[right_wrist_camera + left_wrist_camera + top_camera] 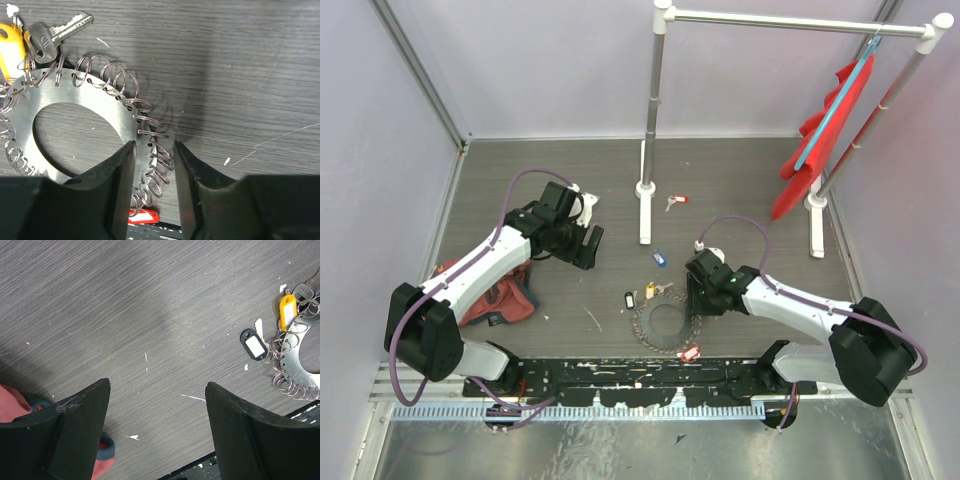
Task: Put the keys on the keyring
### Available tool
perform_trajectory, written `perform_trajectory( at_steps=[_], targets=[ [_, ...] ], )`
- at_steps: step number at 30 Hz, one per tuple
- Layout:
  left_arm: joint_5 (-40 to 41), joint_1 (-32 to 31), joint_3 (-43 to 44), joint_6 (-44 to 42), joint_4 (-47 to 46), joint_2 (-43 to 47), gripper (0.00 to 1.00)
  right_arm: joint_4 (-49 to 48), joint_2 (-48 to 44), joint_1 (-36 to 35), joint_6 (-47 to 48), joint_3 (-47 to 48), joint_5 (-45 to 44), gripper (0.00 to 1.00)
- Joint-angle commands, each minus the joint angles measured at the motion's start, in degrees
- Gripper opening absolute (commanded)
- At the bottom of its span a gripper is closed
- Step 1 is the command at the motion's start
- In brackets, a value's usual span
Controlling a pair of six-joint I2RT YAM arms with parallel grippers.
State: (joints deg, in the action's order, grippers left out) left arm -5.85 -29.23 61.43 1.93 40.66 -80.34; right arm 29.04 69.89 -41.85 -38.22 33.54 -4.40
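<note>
The keyring (665,322) is a flat silver disc with a round hole and wire loops all round its rim, lying near the front middle of the table. A yellow-tagged key (651,290) and a black tag (629,299) lie at its far-left edge, and a red tag (691,352) at its near-right edge. A blue key (659,258) and a red key (677,200) lie loose farther back. My right gripper (155,146) straddles the keyring (75,97) rim, its jaws slightly apart around the loops. My left gripper (590,245) hovers open over bare table (157,385).
A crumpled red cloth (500,298) lies at the left beside the left arm. A white-footed metal rack (646,190) stands at the back, with a red garment (830,130) hanging on its right. A black perforated strip (640,375) runs along the front edge.
</note>
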Motion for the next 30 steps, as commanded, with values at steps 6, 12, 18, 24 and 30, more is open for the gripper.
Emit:
perform_trajectory(
  at_steps=[6, 12, 18, 24, 30],
  targets=[
    [-1.52, -0.77, 1.97, 1.38, 0.03, 0.02, 0.81, -2.01, 2.28, 1.73, 2.79, 1.28, -4.81, 0.19],
    [-1.37, -1.61, 4.07, 0.91, 2.27, -0.28, 0.8, -3.22, 5.75, 1.86, 10.25, 5.13, -10.81, 0.13],
    [-0.11, -1.79, 3.71, 0.09, 1.11, -0.78, 0.8, -7.47, 7.68, 1.89, 19.8, 7.48, -2.16, 0.13],
    [0.04, -1.88, 3.5, -0.6, 1.01, -0.82, 0.8, -10.24, 10.29, 1.61, 29.37, 9.21, 7.57, 0.11],
    [0.3, -1.9, 3.54, -0.96, 1.08, -0.89, 0.8, -9.68, 13.41, -0.07, 39.77, 13.38, 12.81, 0.05]
  ],
)
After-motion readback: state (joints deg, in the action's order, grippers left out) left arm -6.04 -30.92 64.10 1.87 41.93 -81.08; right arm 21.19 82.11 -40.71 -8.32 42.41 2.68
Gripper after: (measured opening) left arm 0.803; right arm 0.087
